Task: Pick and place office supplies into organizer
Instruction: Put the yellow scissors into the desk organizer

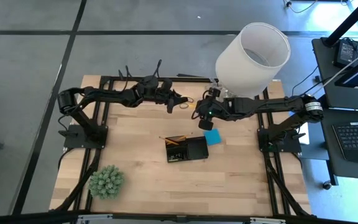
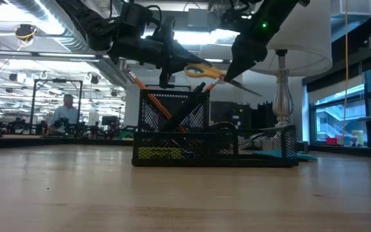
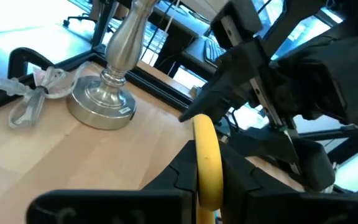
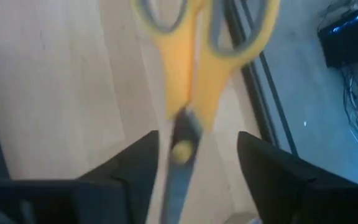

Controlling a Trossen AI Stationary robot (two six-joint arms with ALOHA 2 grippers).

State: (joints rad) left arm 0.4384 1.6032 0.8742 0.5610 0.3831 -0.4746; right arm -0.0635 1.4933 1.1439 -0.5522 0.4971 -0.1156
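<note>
The yellow-handled scissors point(image 2: 206, 71) hang in the air above the black mesh organizer point(image 1: 187, 149), between my two grippers. My left gripper point(image 1: 178, 103) reaches in from the table's left and is shut on their handle. My right gripper point(image 4: 194, 168) comes from the right and stands open, one finger on each side of the blades near the pivot point(image 4: 182, 149), with a gap at both sides. Orange pencils point(image 1: 175, 139) lean in the organizer's tall compartment. A bright blue pad point(image 1: 213, 137) lies flat on the table at the organizer's right. My left gripper pinches a yellow handle loop point(image 3: 205, 143) of the scissors between its two fingers. The fingers come nearly level from the table's left. The scissors are lifted clear, their blades point(image 2: 242, 86) slanting down toward the right arm.
A big white lamp point(image 1: 253, 53) stands at the far right on a silver base point(image 3: 101, 102), close behind the grippers. A green spiky plant ball point(image 1: 106, 182) sits near the front left corner. Bare wood lies in front of the organizer.
</note>
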